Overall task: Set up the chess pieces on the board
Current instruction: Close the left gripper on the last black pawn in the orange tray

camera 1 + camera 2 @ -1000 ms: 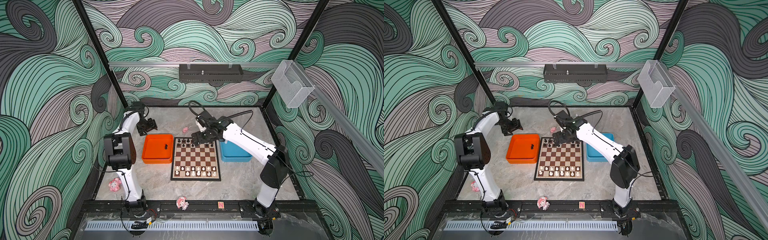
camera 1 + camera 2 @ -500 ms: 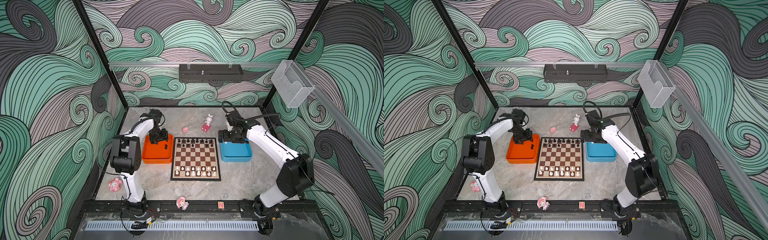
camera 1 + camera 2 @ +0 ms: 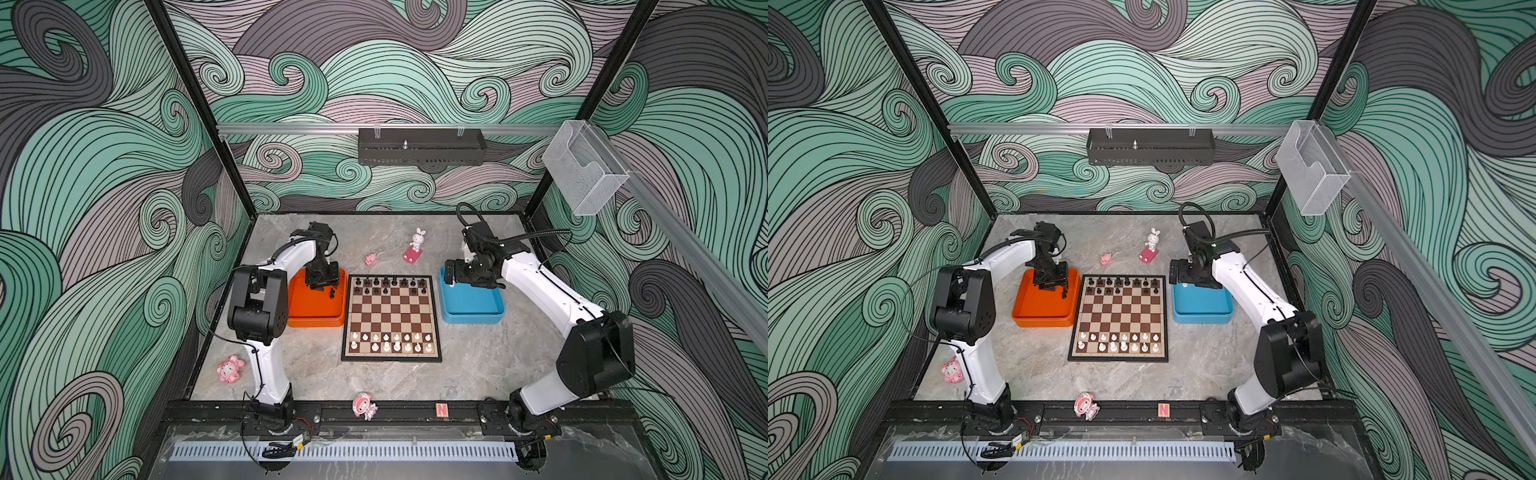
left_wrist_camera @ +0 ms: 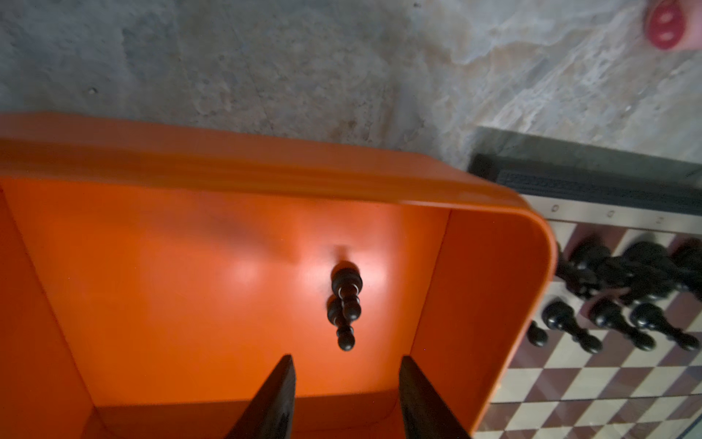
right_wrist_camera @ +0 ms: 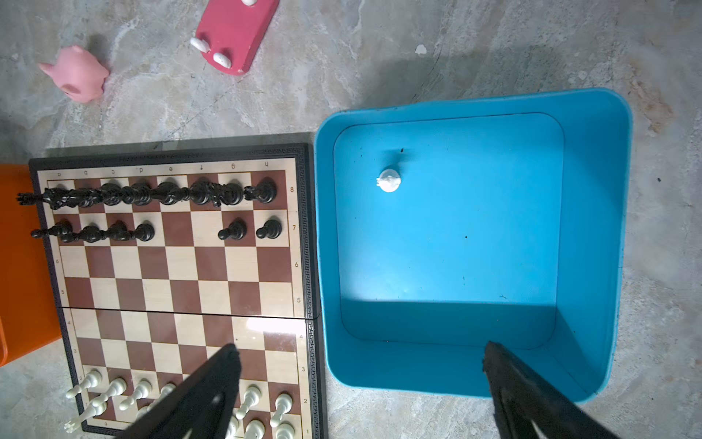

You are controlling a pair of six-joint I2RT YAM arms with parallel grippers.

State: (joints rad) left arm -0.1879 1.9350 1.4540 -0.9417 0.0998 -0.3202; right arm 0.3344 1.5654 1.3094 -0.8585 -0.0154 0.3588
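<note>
Grey marbled tabletop (image 3: 478,365), boxed in by walls (image 3: 374,62) of green and mauve swirls, carries the board (image 3: 390,316) at its centre in both top views. Black pieces (image 3: 386,284) stand in the two rows along the board's twelve o'clock edge. White pieces (image 3: 390,341) stand in the two rows along its six o'clock edge. In the right wrist view the front black row shows four pawns together at one end and two at the other.

Two black pawns (image 4: 343,304) sit close together on the floor of the orange tray (image 3: 316,322), just beside the board at ten o'clock. The left gripper (image 4: 346,359) hangs inside that tray just short of the pawns, its jaws apart with nothing between them. One white piece (image 5: 389,180) sits alone in the blue tray (image 3: 471,318), just beside the board at two o'clock. The right gripper (image 5: 361,346) hovers over that tray's board-side wall, jaws spread wide and holding nothing.

Farther out, a white rabbit figure (image 3: 417,241) stands at one o'clock and a small pink pig (image 3: 370,259) at eleven. One pink figurine (image 3: 230,369) lies at eight o'clock near the left arm's base. A second figurine (image 3: 364,406) is at six o'clock on the front rail.
</note>
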